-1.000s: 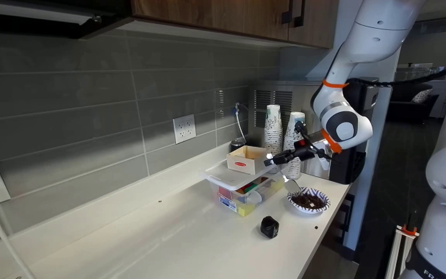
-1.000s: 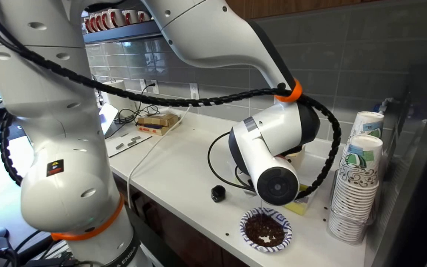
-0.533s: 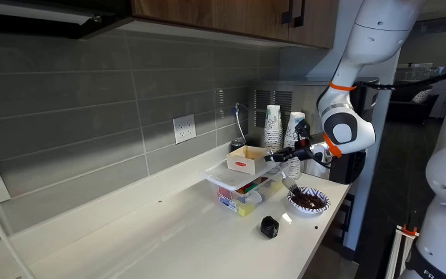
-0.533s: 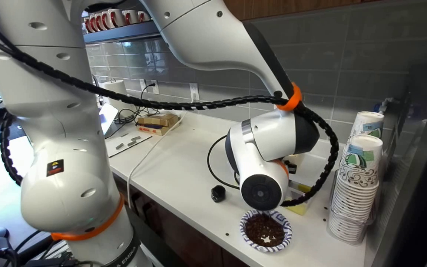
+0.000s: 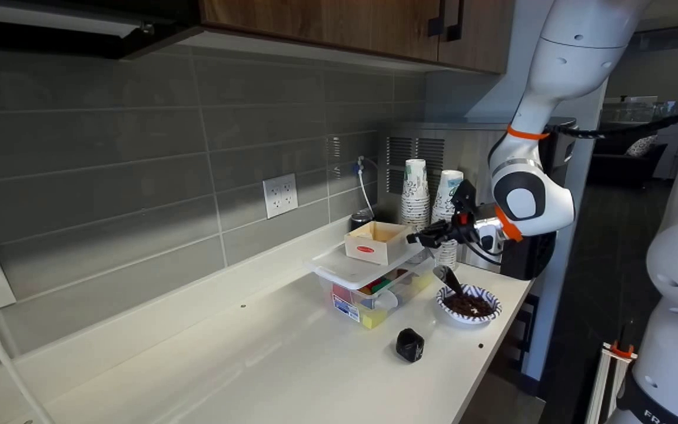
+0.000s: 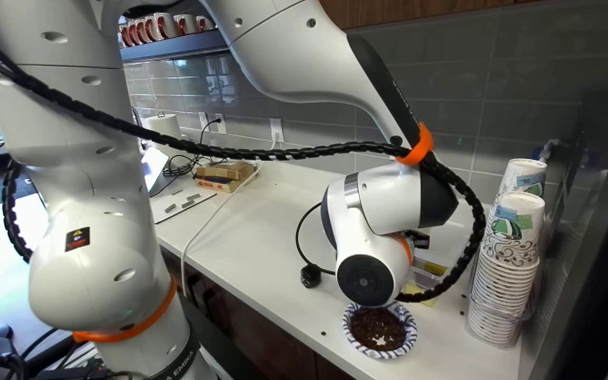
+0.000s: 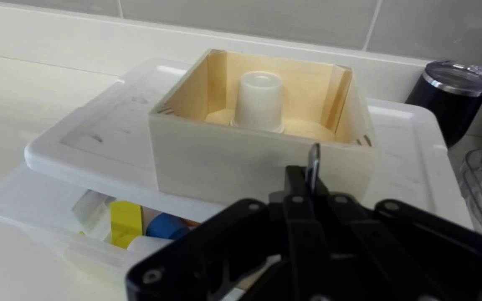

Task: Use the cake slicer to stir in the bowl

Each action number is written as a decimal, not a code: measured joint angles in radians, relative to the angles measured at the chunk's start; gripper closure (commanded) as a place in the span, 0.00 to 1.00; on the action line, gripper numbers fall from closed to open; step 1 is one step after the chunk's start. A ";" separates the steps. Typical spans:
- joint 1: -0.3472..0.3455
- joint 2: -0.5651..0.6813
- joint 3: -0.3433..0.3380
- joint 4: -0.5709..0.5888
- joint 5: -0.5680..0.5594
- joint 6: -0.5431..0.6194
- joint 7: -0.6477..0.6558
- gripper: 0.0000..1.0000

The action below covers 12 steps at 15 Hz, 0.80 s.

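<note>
Over the tile-backed counter (image 5: 245, 365), your gripper (image 5: 416, 238) clamps the cake slicer (image 5: 447, 279), blade below at the paper bowl (image 5: 468, 320), far side.

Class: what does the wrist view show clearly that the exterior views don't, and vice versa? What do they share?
Only the wrist view: what looks like an upturned cup, clearly seen inside the open box.
Only exterior views: the patterned bowl, its dark contents, a black lump and, in an exterior view, the cake slicer's blade, tilted down.
Shared with an exterior view: the open box, the plastic bin beneath it, the dark tumbler and the gripper.
</note>
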 measured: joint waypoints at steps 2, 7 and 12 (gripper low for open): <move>-0.002 0.001 -0.002 -0.003 -0.002 0.005 -0.023 0.99; 0.001 0.001 0.004 -0.014 -0.054 0.045 -0.023 0.99; 0.017 0.001 0.029 -0.018 -0.140 0.083 0.077 0.99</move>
